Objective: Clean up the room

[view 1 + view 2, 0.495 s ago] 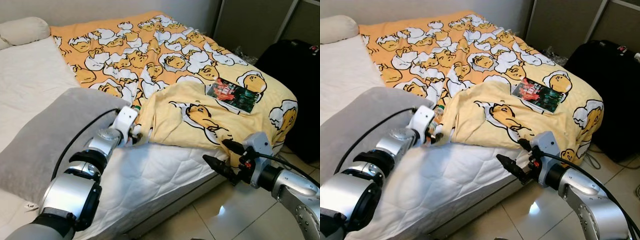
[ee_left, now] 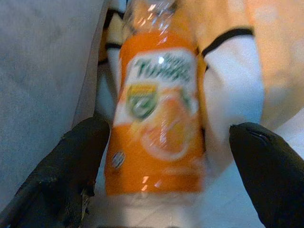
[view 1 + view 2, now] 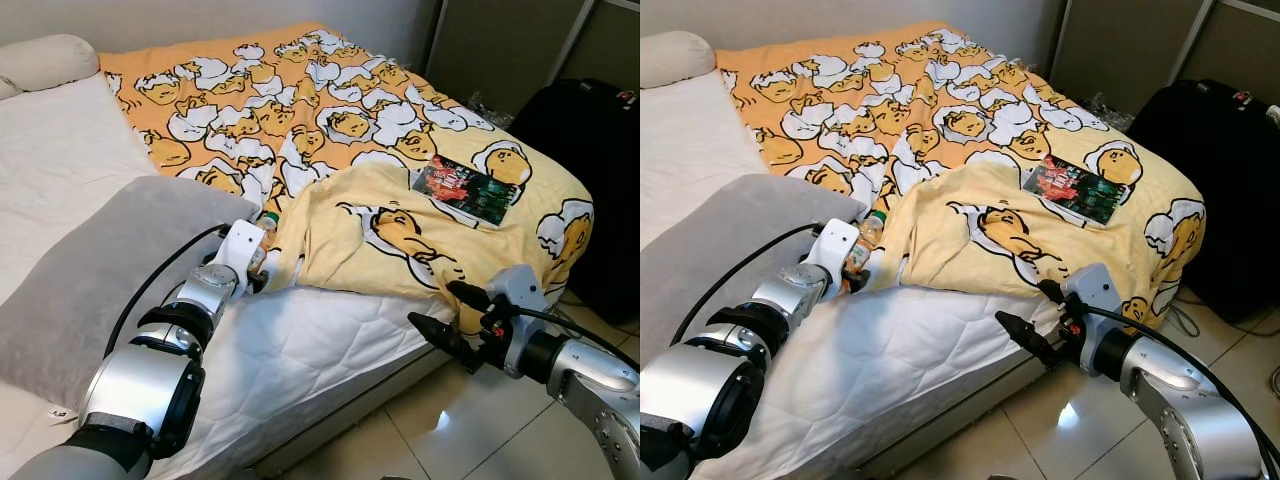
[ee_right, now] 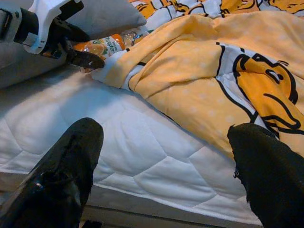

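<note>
An orange juice bottle (image 3: 868, 236) lies on the bed in the gap between a grey pillow (image 3: 100, 270) and the folded edge of a yellow cartoon blanket (image 3: 380, 230). My left gripper (image 2: 173, 142) is open and straddles the bottle's lower end. One finger sits against the pillow side and the other stands apart on the blanket side. In the right wrist view the bottle (image 4: 107, 45) shows beyond the left gripper's fingers (image 4: 85, 59). My right gripper (image 3: 447, 312) hangs open with nothing in it, beside the mattress edge and above the floor.
A colourful book (image 3: 466, 190) rests on the blanket near the bed's far corner. A black bag (image 3: 580, 130) stands on the floor to the right of the bed. A white pillow (image 3: 45, 60) lies at the head. Glossy tiled floor (image 3: 450, 440) runs along the mattress (image 3: 320, 350).
My left gripper has drawn back a little along the pillow's edge, and the bottle's neck and cap now show beyond it. The right arm has barely moved.
</note>
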